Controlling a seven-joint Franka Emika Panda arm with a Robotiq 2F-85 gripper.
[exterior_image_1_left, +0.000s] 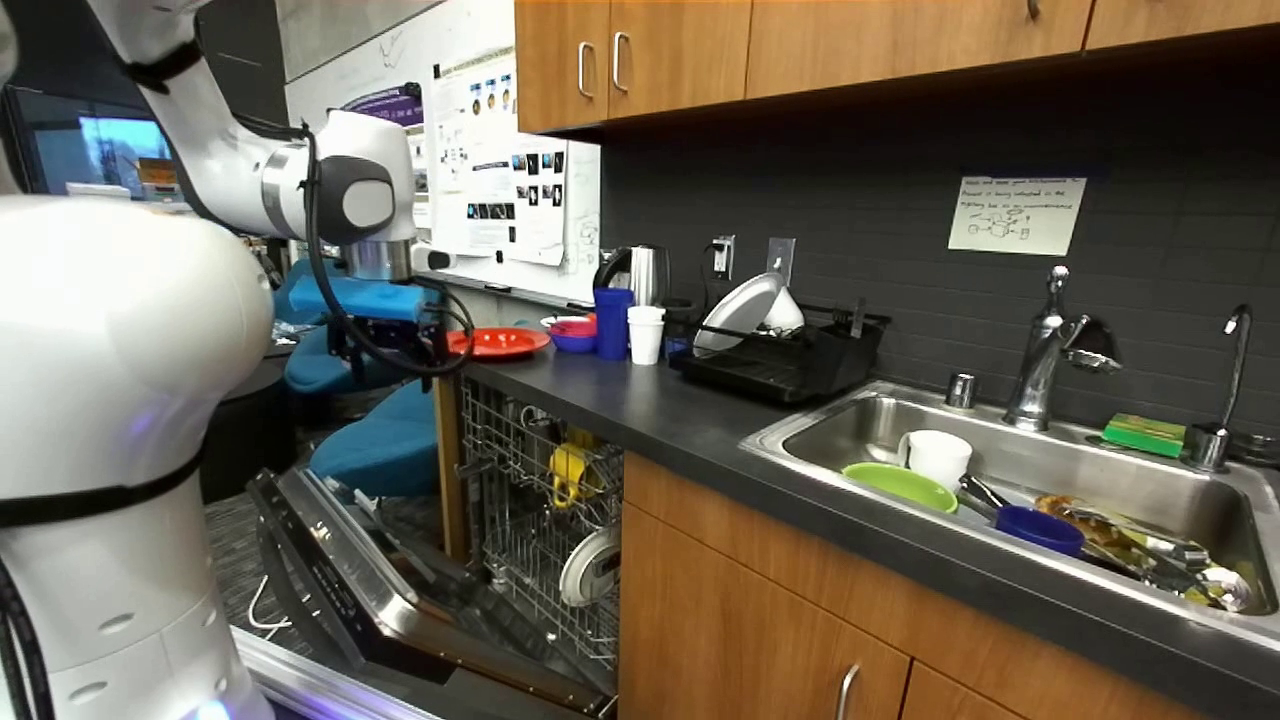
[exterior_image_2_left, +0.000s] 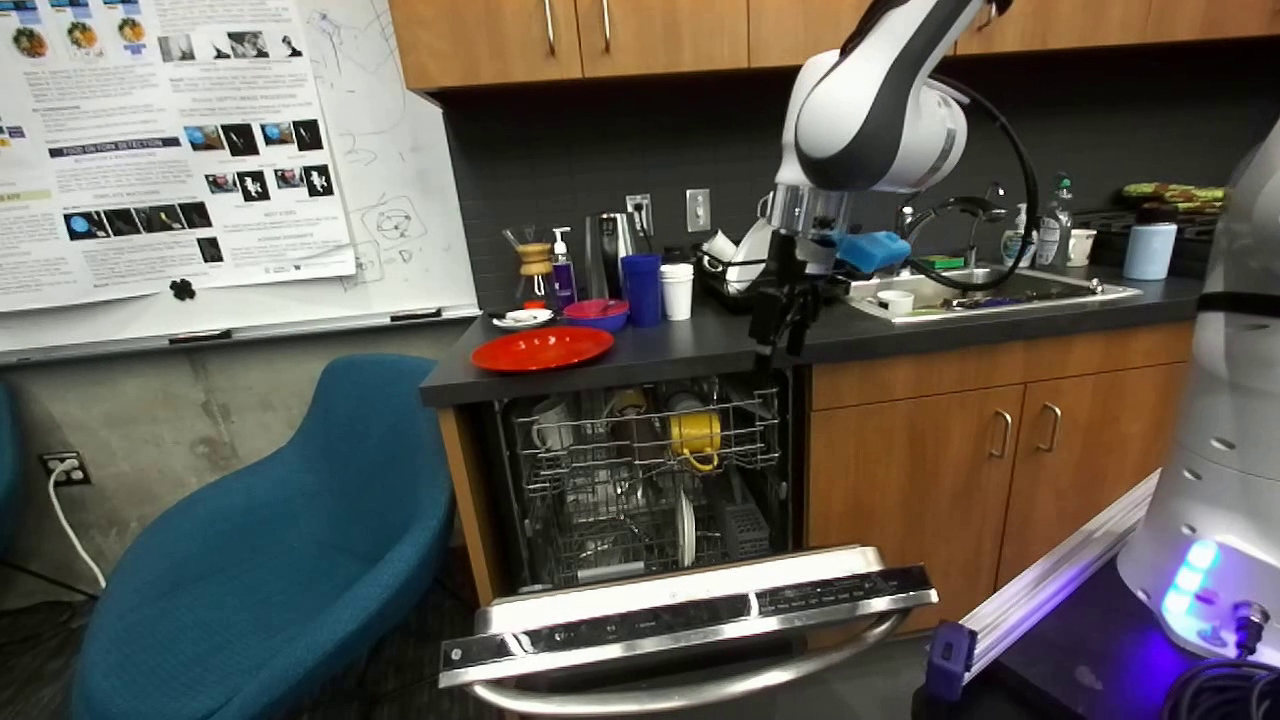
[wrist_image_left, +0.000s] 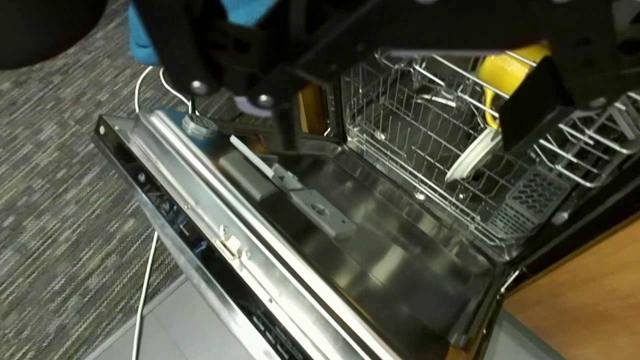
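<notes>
My gripper (exterior_image_2_left: 780, 348) is open and holds nothing. It hangs above the open dishwasher, by the counter's front edge. In the wrist view the gripper (wrist_image_left: 406, 135) comes in from the top, with its dark fingers wide apart. A yellow mug (exterior_image_2_left: 694, 433) sits in the upper rack (exterior_image_2_left: 545, 470). A white plate (wrist_image_left: 472, 156) stands on edge in the lower rack (wrist_image_left: 400, 160), beside a grey cutlery basket (wrist_image_left: 537, 192). The dishwasher door (exterior_image_2_left: 700, 610) is tilted down, not flat. A red plate (exterior_image_2_left: 543, 349) lies on the counter to the gripper's left in that exterior view.
On the counter (exterior_image_1_left: 690, 410) stand a blue cup (exterior_image_1_left: 612, 325), white cups (exterior_image_1_left: 645, 335), stacked bowls (exterior_image_1_left: 573, 338) and a black dish rack (exterior_image_1_left: 790, 355). The sink (exterior_image_1_left: 790, 440) holds a green bowl (exterior_image_1_left: 900, 485), a white mug (exterior_image_1_left: 938, 457) and a blue bowl (exterior_image_1_left: 1040, 528). A blue chair (exterior_image_2_left: 290, 520) stands beside the dishwasher.
</notes>
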